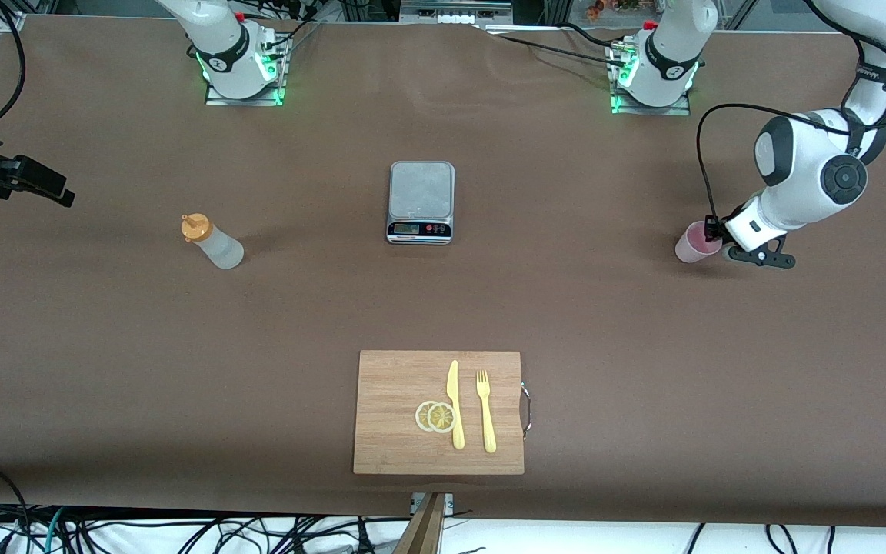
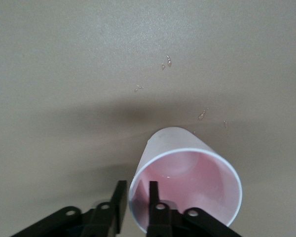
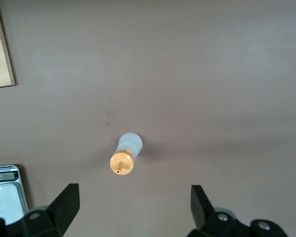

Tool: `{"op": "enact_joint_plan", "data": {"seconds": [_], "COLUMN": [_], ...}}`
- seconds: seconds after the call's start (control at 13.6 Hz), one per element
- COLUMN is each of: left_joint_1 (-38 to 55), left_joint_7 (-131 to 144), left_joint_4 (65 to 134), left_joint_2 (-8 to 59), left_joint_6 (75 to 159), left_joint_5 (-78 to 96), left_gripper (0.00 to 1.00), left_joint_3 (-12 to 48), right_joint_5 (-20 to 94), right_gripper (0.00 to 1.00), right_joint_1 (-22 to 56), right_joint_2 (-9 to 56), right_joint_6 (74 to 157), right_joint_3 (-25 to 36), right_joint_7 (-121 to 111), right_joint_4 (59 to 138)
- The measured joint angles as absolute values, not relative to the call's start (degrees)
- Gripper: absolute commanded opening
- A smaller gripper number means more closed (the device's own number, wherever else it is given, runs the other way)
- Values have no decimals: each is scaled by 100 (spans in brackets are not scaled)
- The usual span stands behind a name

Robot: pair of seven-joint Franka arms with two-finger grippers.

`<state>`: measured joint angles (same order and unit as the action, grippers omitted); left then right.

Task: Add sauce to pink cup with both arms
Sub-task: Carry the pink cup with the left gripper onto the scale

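Two arms working over matte brown table [image 1: 104, 369]. L gripper [image 2: 136, 197] pinching smooth pink cup [image 2: 187, 177] wall at its rim; R gripper [image 3: 133, 202] gaping wide above translucent, orange-capped sauce [image 3: 126, 153], holding nothing.

White jointed arms [image 1: 804, 173], black joint caps, black fingers [image 2: 119, 200], trailing black cables, green-lit bases.

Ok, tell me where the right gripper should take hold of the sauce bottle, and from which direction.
Grip the sauce bottle on its translucent body, below the orange cap. It stands upright on the table, so the open right gripper, high above it, can likely descend straight down, one finger passing on each side of the cap.
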<state>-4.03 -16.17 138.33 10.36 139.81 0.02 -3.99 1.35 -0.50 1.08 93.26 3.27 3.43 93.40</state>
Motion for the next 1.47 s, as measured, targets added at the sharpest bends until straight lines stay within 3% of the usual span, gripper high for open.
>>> {"op": "enact_joint_plan", "data": {"seconds": [0.44,0.88,1.47], "left_joint_1": [-50,1038,3061], "left_joint_7": [-1546,-224,1967], "left_joint_4": [13457,12119,11369], "left_joint_2": [984,902,1433], "left_joint_6": [13857,12512,12360], "left_joint_5": [7,466,1322], "left_gripper": [0,0,0], "left_joint_3": [-341,449,769], "right_joint_5": [136,137,137], "right_gripper": [100,100,100], "right_joint_1": [-50,-50,-49], "right_joint_2": [108,108,108], "right_joint_6": [9291,9289,9288], "right_joint_3": [327,327,326], "right_joint_7": [343,343,343], "right_joint_4": [9340,9340,9340]}}
